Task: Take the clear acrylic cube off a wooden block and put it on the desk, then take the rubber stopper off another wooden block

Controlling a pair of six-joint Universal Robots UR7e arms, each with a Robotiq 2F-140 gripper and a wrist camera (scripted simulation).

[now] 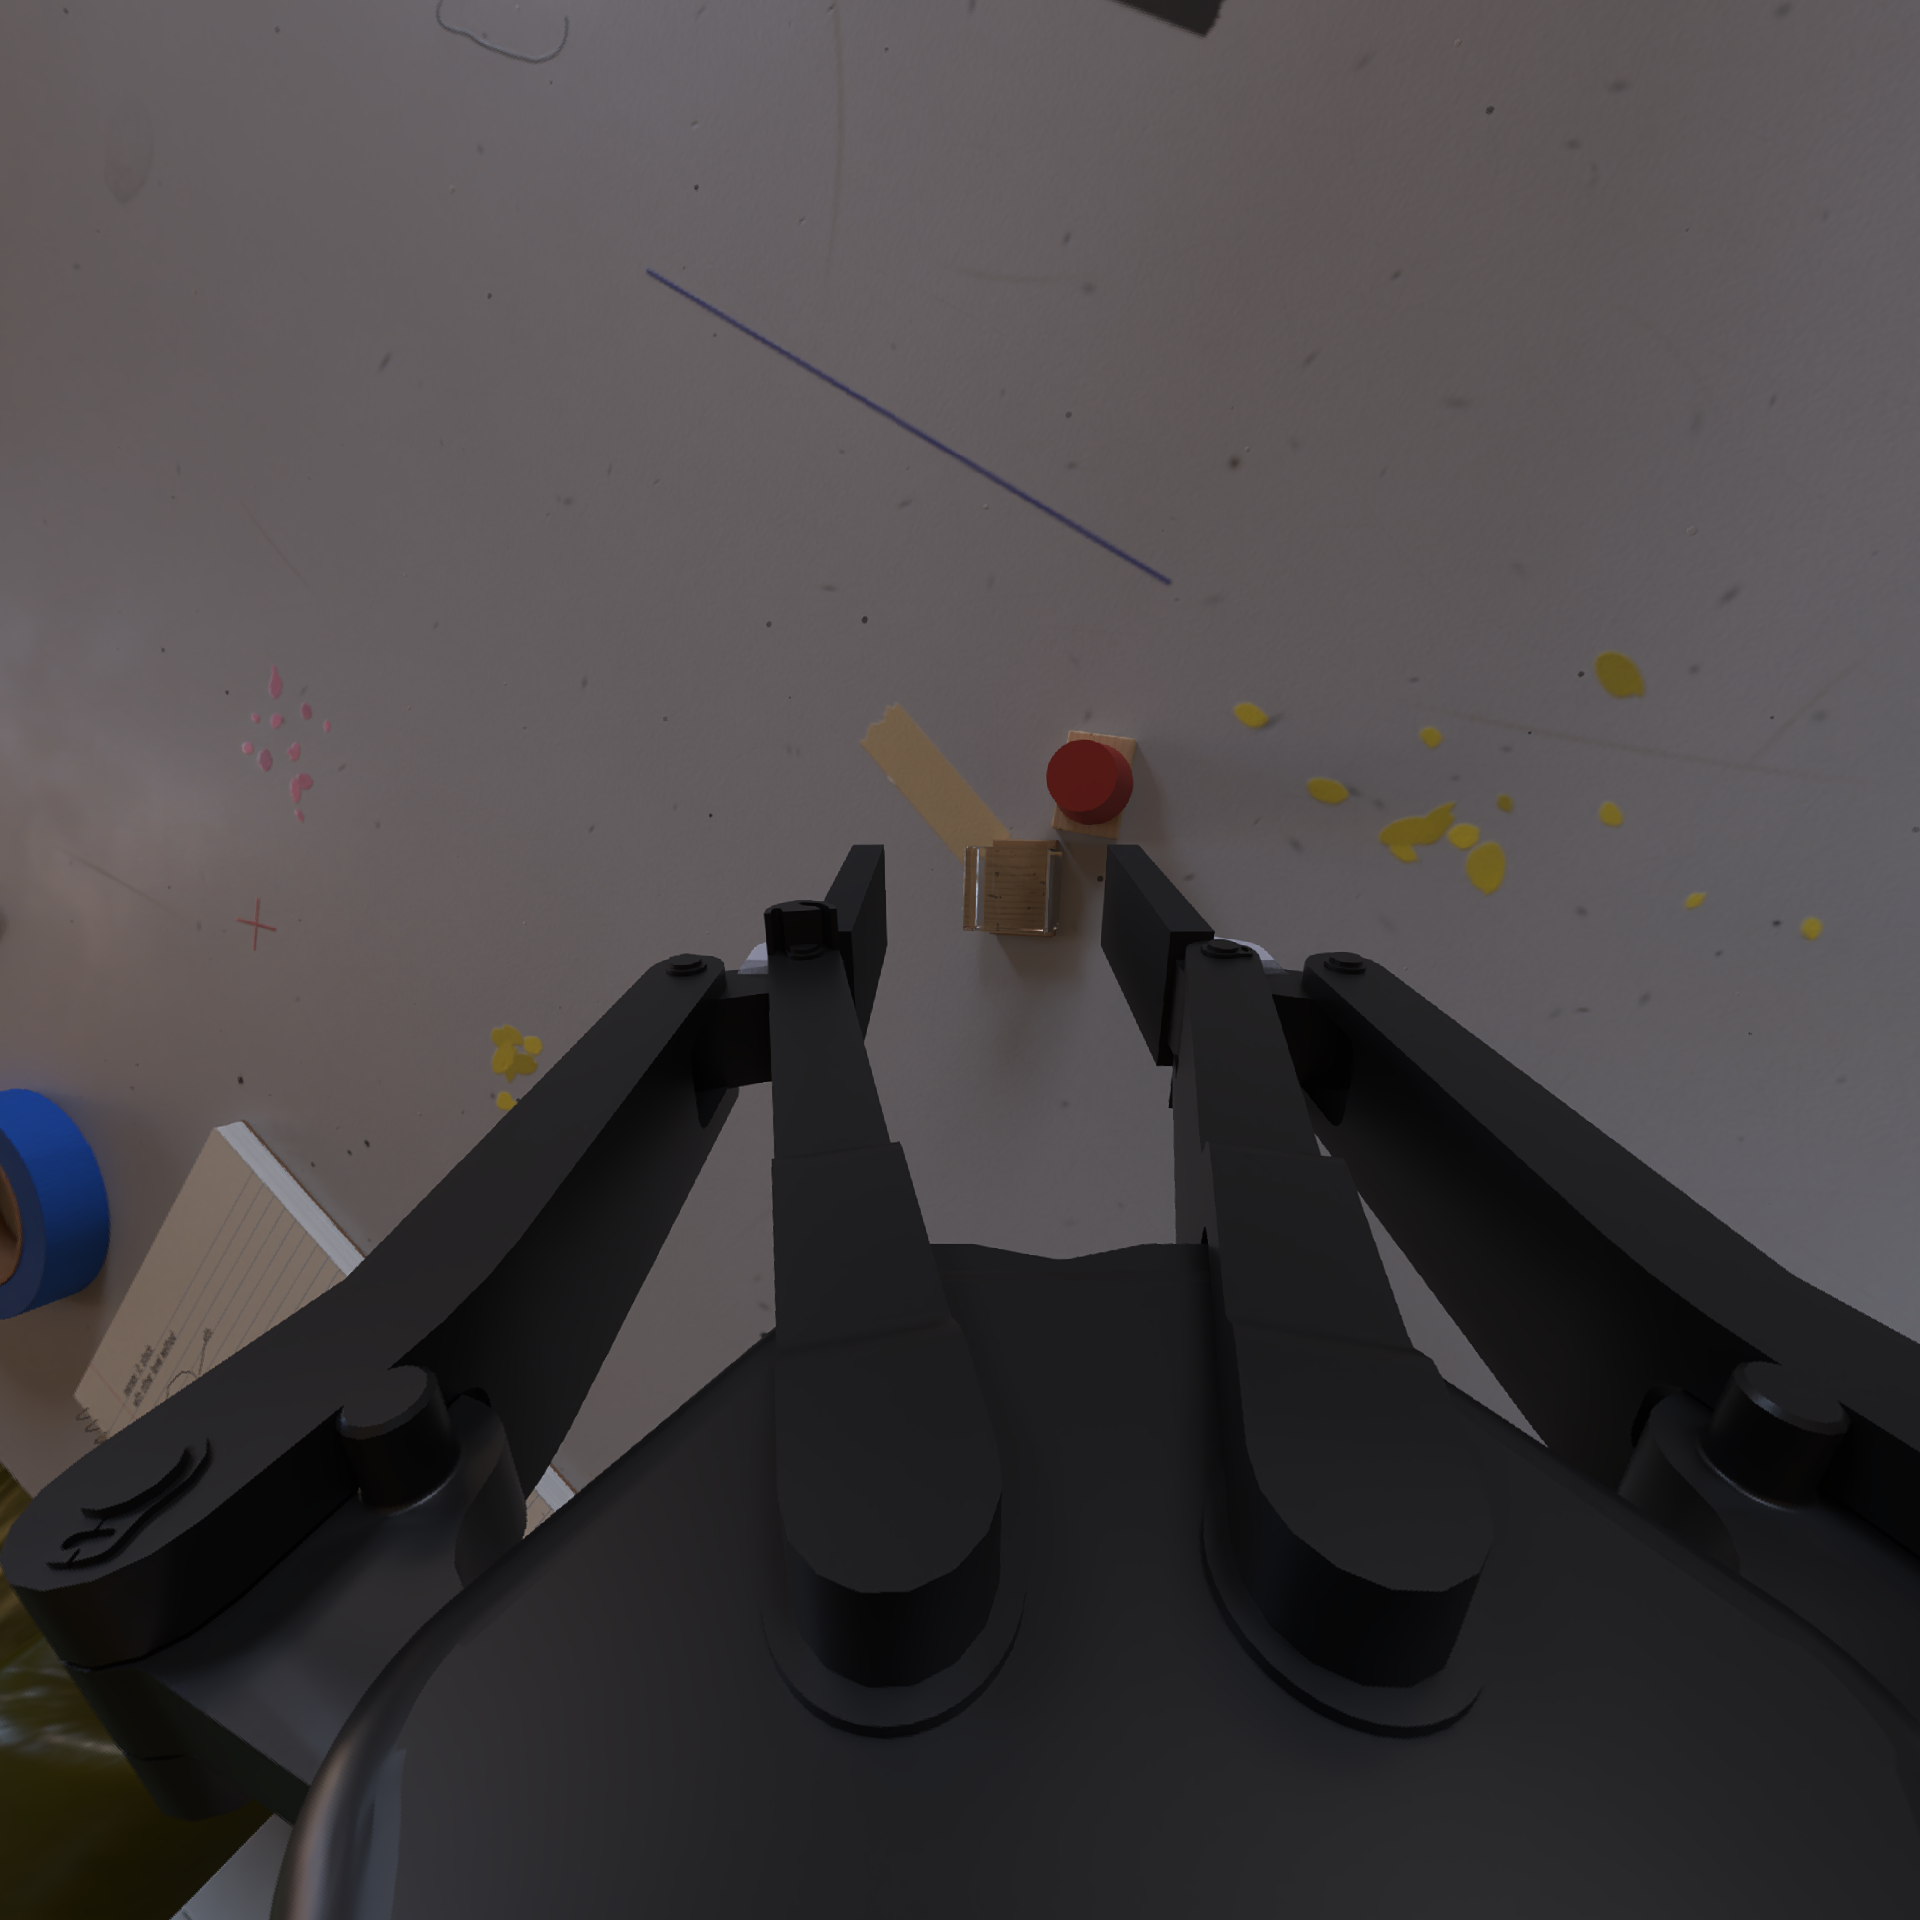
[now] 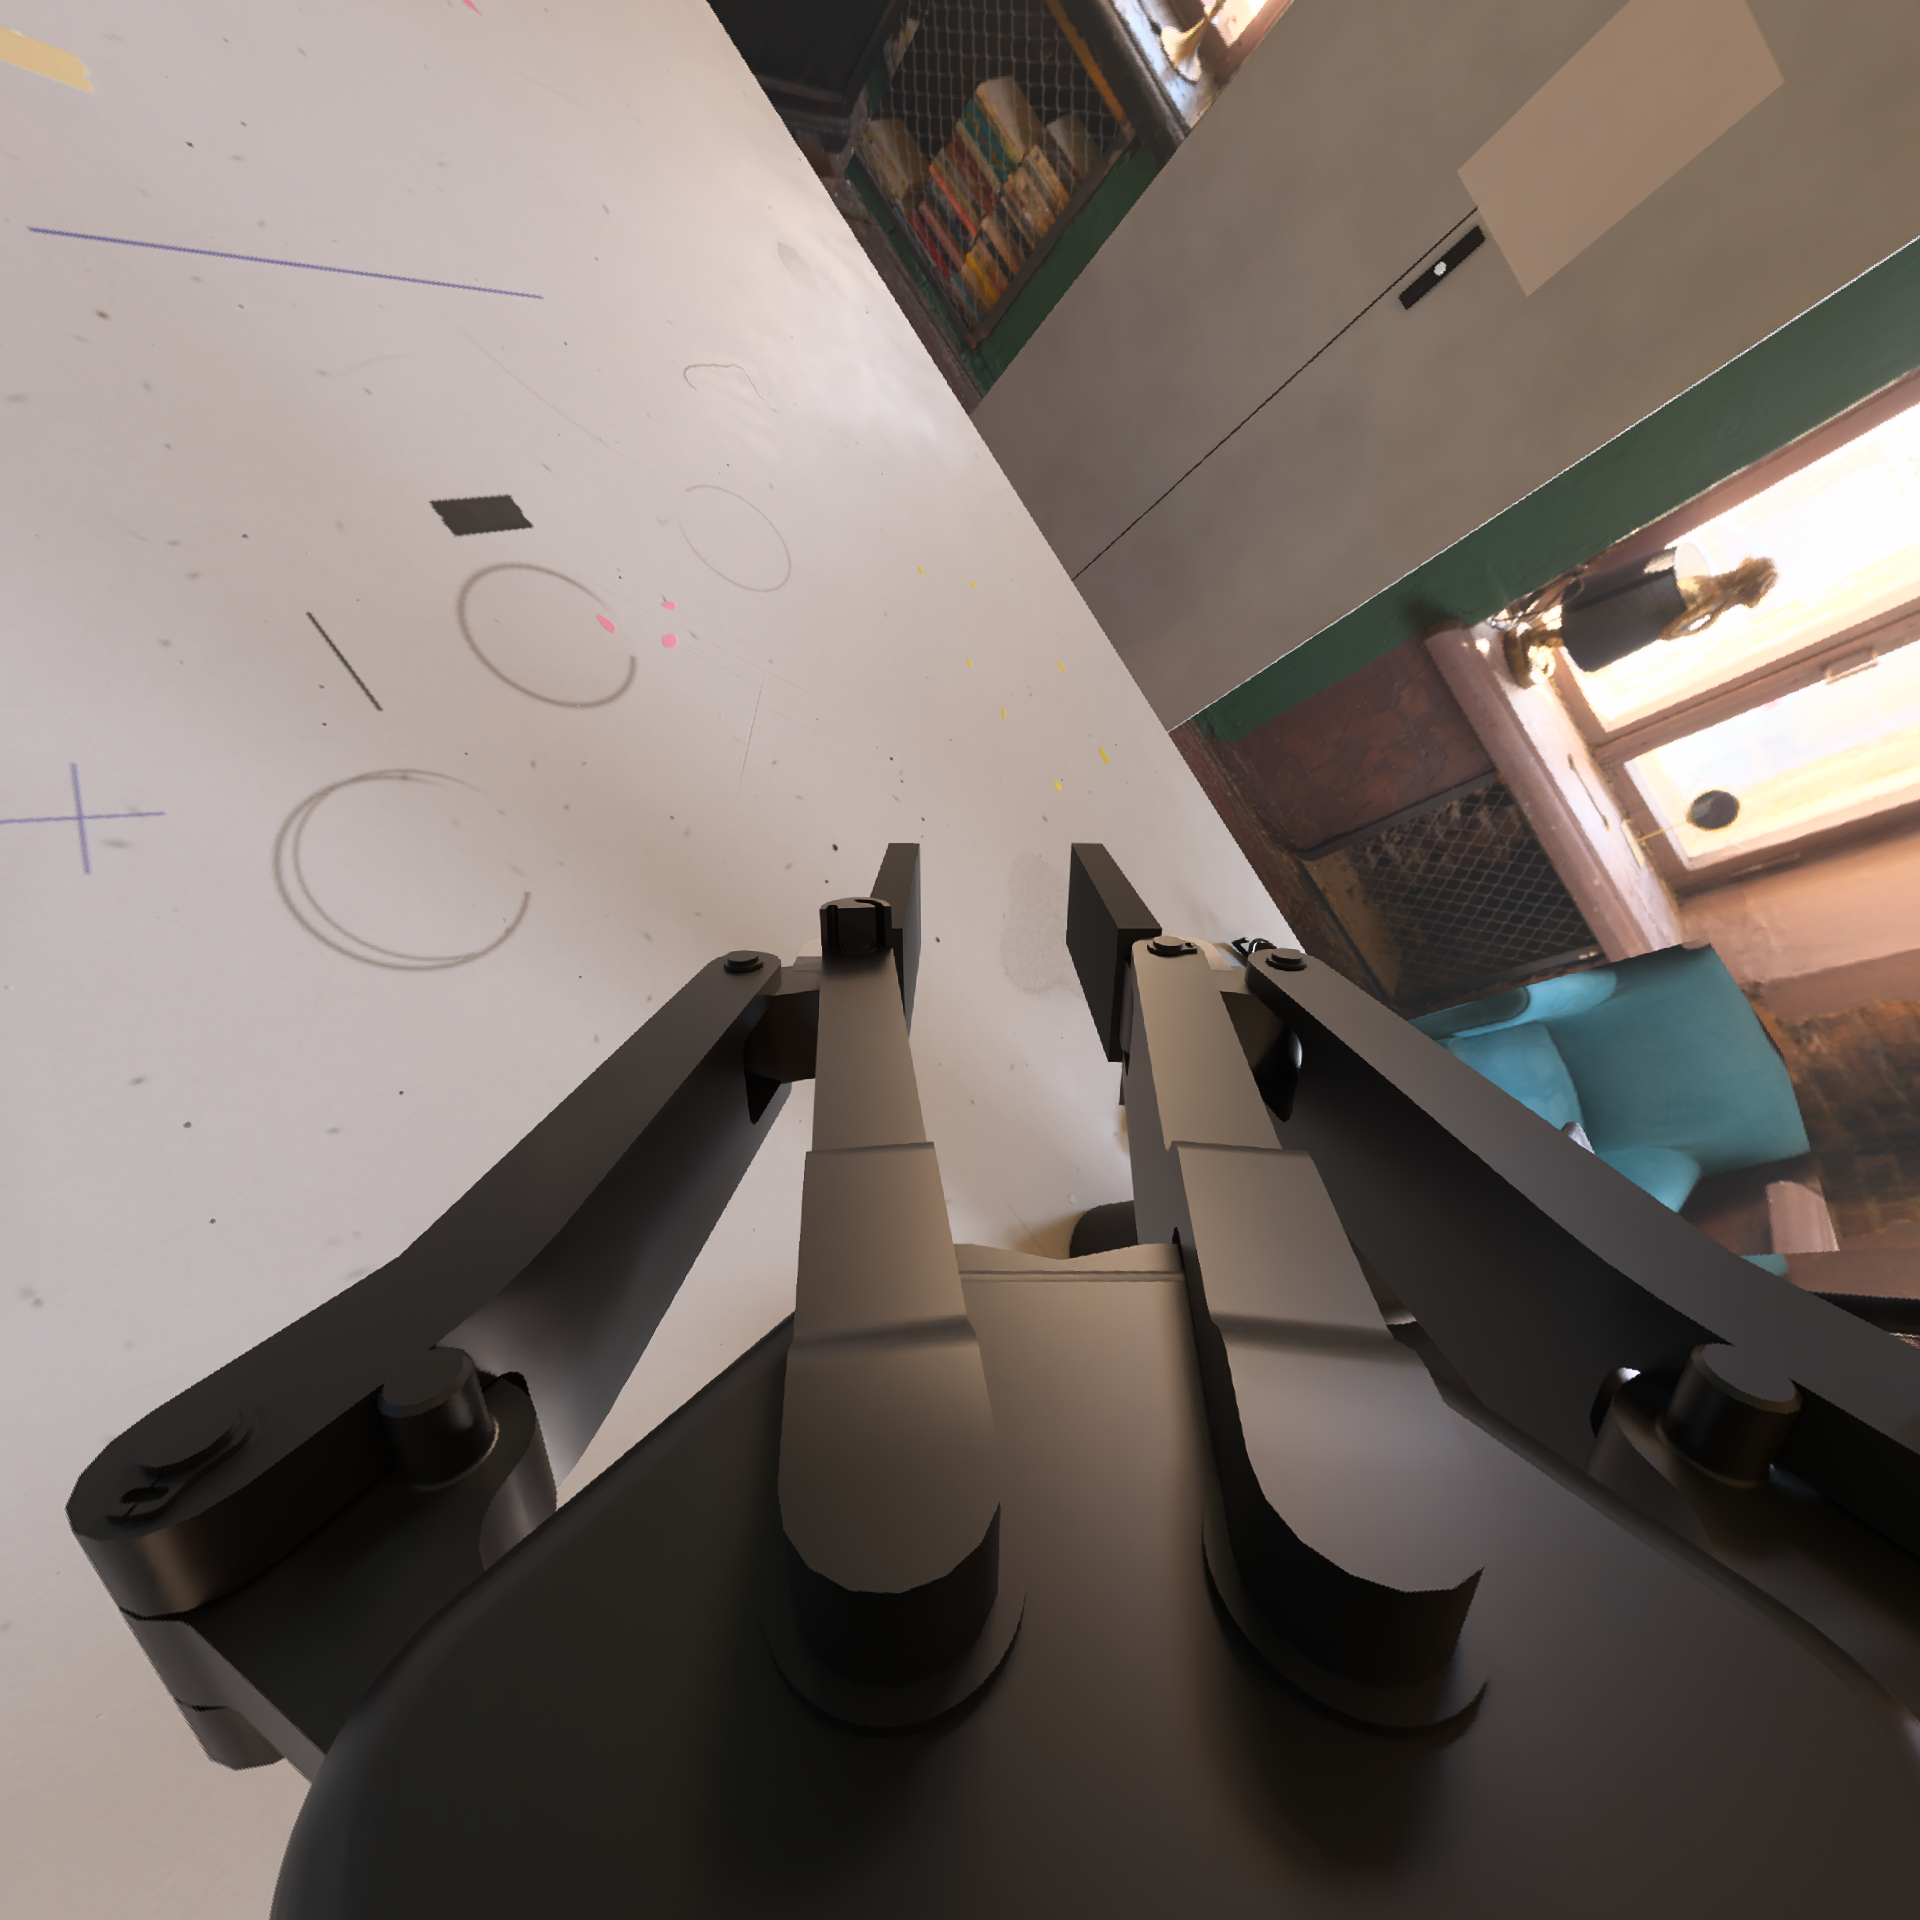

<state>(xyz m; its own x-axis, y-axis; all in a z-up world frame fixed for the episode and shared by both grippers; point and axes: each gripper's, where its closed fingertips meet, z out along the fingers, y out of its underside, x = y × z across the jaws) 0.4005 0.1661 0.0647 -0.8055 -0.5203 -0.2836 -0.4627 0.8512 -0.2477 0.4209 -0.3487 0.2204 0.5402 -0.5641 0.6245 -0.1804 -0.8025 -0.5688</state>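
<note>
In the left wrist view a clear acrylic cube (image 1: 1013, 886) sits on a wooden block that shows through it, on the grey desk. Just behind it to the right a red rubber stopper (image 1: 1088, 779) stands on a second wooden block (image 1: 1087, 824). My left gripper (image 1: 994, 865) is open and empty, high above the desk, with the cube lying between its fingertips in the view. My right gripper (image 2: 994, 868) is open and empty over bare desk near the desk's right edge. Neither block shows in the right wrist view.
A strip of tan tape (image 1: 928, 774) lies left of the blocks. A notepad (image 1: 213, 1273) and a blue tape roll (image 1: 47, 1205) lie at the lower left. Yellow paint spots (image 1: 1455, 831) mark the desk to the right. A grey cabinet (image 2: 1351, 343) stands beyond the desk edge (image 2: 1039, 499).
</note>
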